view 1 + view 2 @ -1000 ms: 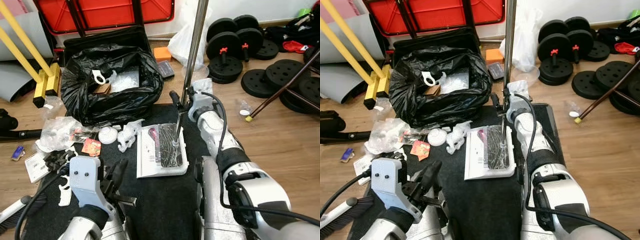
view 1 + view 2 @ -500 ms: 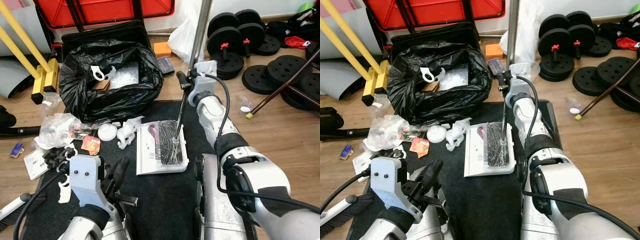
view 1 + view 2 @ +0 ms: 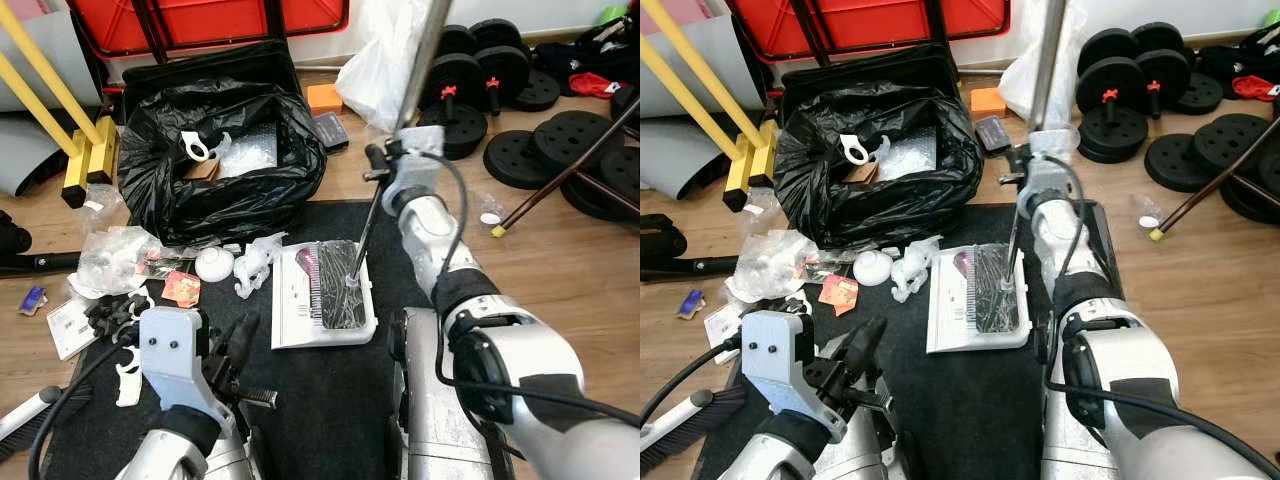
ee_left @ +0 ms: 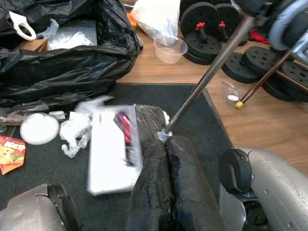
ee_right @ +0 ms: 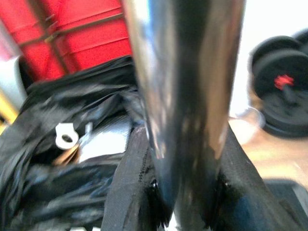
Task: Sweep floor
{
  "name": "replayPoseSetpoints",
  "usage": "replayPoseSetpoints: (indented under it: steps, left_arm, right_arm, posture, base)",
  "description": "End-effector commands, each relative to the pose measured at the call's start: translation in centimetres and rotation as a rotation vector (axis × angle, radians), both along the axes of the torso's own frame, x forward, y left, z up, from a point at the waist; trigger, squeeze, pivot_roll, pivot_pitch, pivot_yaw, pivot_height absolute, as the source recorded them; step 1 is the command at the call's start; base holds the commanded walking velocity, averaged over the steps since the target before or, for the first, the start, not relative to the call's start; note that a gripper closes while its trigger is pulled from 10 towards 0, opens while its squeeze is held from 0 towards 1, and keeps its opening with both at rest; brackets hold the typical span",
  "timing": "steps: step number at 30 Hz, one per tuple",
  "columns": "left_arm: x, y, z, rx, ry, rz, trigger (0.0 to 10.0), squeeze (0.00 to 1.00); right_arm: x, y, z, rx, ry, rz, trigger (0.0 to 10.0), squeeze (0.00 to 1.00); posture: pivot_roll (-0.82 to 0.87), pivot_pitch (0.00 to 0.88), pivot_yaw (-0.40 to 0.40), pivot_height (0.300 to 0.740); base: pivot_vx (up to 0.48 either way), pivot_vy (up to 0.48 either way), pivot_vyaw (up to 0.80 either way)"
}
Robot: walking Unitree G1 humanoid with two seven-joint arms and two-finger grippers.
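The right gripper [image 3: 1025, 165] clamps the metal pole [image 3: 1045, 70] of the white dustpan [image 3: 975, 300] on the black mat [image 3: 330, 400] — left gripper [image 4: 166, 168] pressed together, empty — likely mid-collection, tipping into the black bag [image 3: 215, 160] next.

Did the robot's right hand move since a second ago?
Yes. The right gripper, clamped on the dustpan handle, has moved farther out from the robot and rightward, toward the black weight plates.

The metal pole [image 3: 420, 60] runs off the top edge, its upper end unseen. At the near left, the broom [image 3: 680, 425] is cut off by the frame. The black bag [image 5: 72, 159] looks blurred behind the pole.
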State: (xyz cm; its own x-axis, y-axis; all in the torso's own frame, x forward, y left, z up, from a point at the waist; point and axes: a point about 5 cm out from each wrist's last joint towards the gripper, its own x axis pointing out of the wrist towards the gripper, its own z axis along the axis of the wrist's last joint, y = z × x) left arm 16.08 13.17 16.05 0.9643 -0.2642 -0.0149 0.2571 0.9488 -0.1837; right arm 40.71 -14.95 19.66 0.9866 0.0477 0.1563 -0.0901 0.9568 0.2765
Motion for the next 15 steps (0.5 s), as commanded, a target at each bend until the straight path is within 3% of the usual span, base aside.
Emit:
replayPoseSetpoints:
  steps: [1,6,8,13,14,15]
  left_arm:
    - [-0.1,-0.1,-0.6,-0.012,0.023,-0.016,10.0,0.00]
    - [0.1,-0.1,-0.7,-0.014,0.021,-0.014,10.0,0.00]
    - [0.9,-0.1,-0.9,-0.021,0.009,-0.007,10.0,0.00]
    - [1.5,-0.1,-1.0,-0.028,-0.002,-0.004,10.0,0.00]
    - [1.8,-0.1,-1.1,-0.029,-0.007,-0.001,10.0,0.00]
    - [1.8,-0.1,-1.1,-0.029,-0.007,-0.001,10.0,0.00]
  right_arm:
    - [-0.1,0.3,-0.9,0.187,0.036,0.028,0.0,0.00]
    - [0.0,-0.2,-0.6,0.223,0.029,0.026,0.0,0.00]
    - [-0.3,-1.1,0.2,0.196,0.030,0.148,0.0,0.00]
    - [-1.0,-1.9,1.4,0.184,-0.014,0.214,0.0,0.00]
    - [-1.3,-2.2,2.3,0.138,-0.036,0.208,4.9,0.00]
    - [-1.3,-2.2,2.3,0.138,-0.036,0.208,4.9,0.00]
  posture:
    - [0.06,0.185,0.012,0.410]
    - [0.05,0.183,0.009,0.410]
    - [0.01,0.163,0.001,0.410]
    - [-0.02,0.139,-0.009,0.410]
    - [-0.03,0.129,-0.011,0.410]
    - [-0.03,0.129,-0.011,0.410]
  base:
    - [0.000,0.000,0.00]
    - [0.000,0.000,0.00]
    - [0.000,0.000,0.00]
    - [0.000,0.000,0.00]
    - [0.000,0.000,0.00]
    - [0.000,0.000,0.00]
